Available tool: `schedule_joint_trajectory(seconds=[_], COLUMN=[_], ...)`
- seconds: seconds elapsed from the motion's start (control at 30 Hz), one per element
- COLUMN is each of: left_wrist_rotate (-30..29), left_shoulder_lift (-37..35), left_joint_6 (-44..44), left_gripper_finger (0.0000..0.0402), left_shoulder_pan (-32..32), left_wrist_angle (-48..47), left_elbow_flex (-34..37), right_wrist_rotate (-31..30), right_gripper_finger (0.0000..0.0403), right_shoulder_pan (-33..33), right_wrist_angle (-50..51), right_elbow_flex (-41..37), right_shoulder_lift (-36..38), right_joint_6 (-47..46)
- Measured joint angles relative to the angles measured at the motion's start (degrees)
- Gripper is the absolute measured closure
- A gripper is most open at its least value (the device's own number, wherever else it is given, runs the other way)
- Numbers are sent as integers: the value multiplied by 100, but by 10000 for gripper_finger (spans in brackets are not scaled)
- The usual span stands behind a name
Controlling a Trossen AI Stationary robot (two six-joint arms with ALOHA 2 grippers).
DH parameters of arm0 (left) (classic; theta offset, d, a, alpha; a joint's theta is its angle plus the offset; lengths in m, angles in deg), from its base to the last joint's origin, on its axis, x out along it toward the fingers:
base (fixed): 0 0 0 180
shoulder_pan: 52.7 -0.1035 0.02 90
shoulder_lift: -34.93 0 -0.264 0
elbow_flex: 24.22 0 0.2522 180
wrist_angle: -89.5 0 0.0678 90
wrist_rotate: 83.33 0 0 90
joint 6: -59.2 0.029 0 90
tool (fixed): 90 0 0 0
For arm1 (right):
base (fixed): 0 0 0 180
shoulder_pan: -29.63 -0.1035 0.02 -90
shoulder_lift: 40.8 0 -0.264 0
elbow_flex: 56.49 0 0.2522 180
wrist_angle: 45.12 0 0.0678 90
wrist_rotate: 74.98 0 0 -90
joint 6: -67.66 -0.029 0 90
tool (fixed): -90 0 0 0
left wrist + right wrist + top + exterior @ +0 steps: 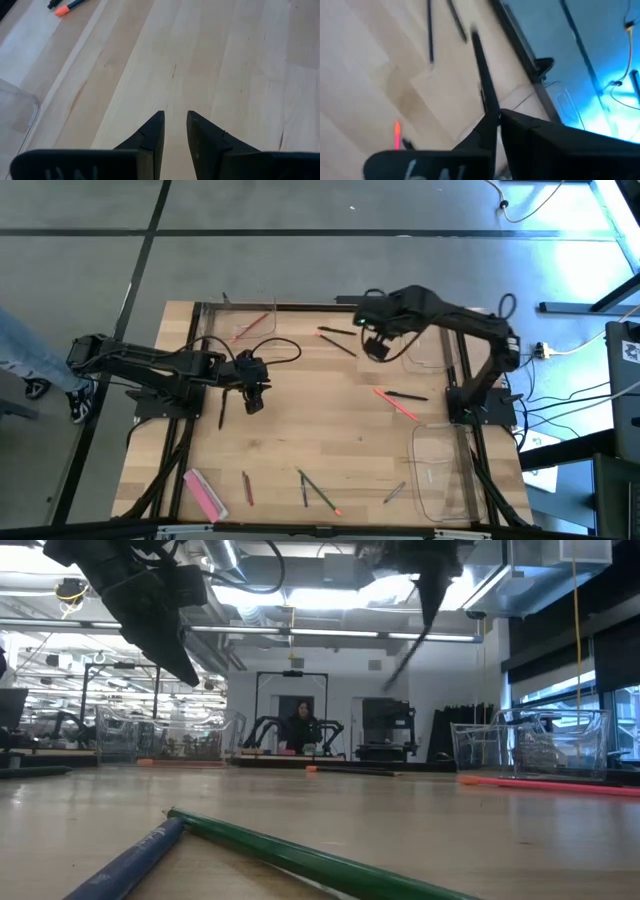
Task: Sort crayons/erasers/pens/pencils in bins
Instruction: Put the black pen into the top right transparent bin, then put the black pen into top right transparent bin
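Clearly early on: the right hand [492, 122], closed on a black pen [482, 75], hangs high beside the far-right bin [432, 345], while pencils [320, 492], crayons [395, 403] and more pens [337, 340] litter the desk [300, 430]; the left hand [175, 131] idles part-open, empty.

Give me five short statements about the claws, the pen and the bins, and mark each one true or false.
1. The right claw is shut on a pen. True.
2. The left claw holds a crayon. False: nothing is between its fingers, which stand slightly apart above bare wood.
3. The held pen is lying flat on the table. False: in the low view it hangs in the air from the right claw, well above the wood.
4. A pink eraser lies near the table's front left corner. True.
5. The bin at the front right is full of pens. False: it looks empty.
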Motion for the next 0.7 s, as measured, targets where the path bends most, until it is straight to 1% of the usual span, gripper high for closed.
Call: schedule_joint_trajectory(seconds=[0.1,0.17,0.23,0.3,0.43,0.53,0.7], left_wrist_rotate=[-1,0,0,-1,-1,-2,-2], left_shoulder_lift=[0,0,0,-1,-2,-2,-2], left_joint_6=[2,3,14,16,15,15,13], left_gripper_finger=[327,327,327,327,327,327,327], left_shoulder_pan=[-1,0,-2,-2,-2,0,-1], left_wrist_angle=[92,236,344,421,482,524,525], left_elbow_flex=[0,0,0,0,0,0,0], right_wrist_rotate=[-83,-168,-120,-56,60,122,184], right_gripper_finger=[392,397,399,398,392,392,399], right_shoulder_pan=[69,122,155,155,146,144,141], right_wrist_angle=[52,32,-63,3,-64,-129,-155], right_elbow_flex=[-249,-636,-1009,-1367,-1936,-2136,-2159], right_shoulder_lift=[343,608,882,1121,1437,1604,1718], right_joint_6=[-294,-435,-475,-708,-1039,-1161,-1180])
